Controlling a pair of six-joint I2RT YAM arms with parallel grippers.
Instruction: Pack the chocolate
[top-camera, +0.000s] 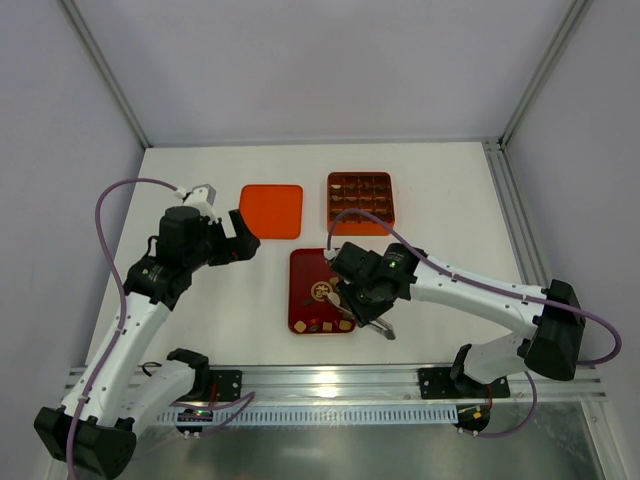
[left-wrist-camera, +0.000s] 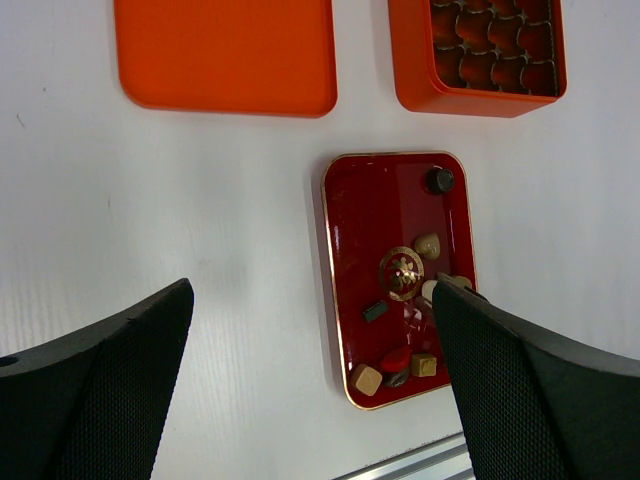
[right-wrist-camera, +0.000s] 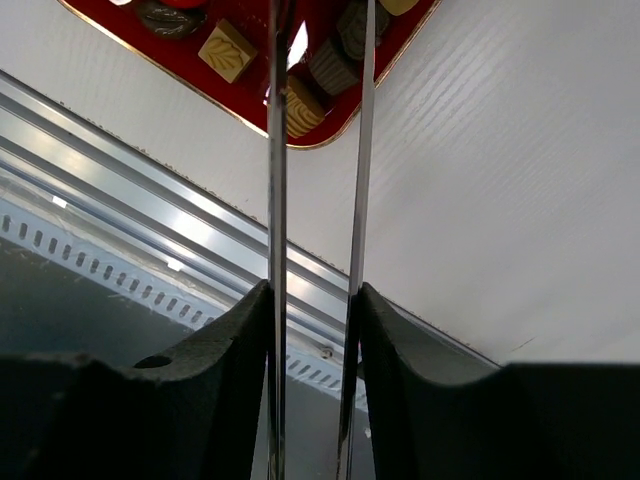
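Observation:
The chocolate (left-wrist-camera: 366, 379) is several small tan, cream and dark pieces lying on the dark red flat tray (top-camera: 303, 285), mostly at its near end (top-camera: 322, 325). My right gripper (top-camera: 362, 295) is shut on metal tweezers (right-wrist-camera: 277, 150) whose two blades reach over the tray's near right corner. A tan piece (right-wrist-camera: 300, 108) and a dark ridged piece (right-wrist-camera: 333, 68) lie between the blades. My left gripper (top-camera: 243, 237) is open and empty, high above the table to the left of the tray (left-wrist-camera: 350, 230).
The orange box with grid compartments (top-camera: 360, 203) stands behind the tray and also shows in the left wrist view (left-wrist-camera: 480, 50). Its flat orange lid (top-camera: 272, 211) lies to its left. An aluminium rail (right-wrist-camera: 150, 190) runs along the near table edge.

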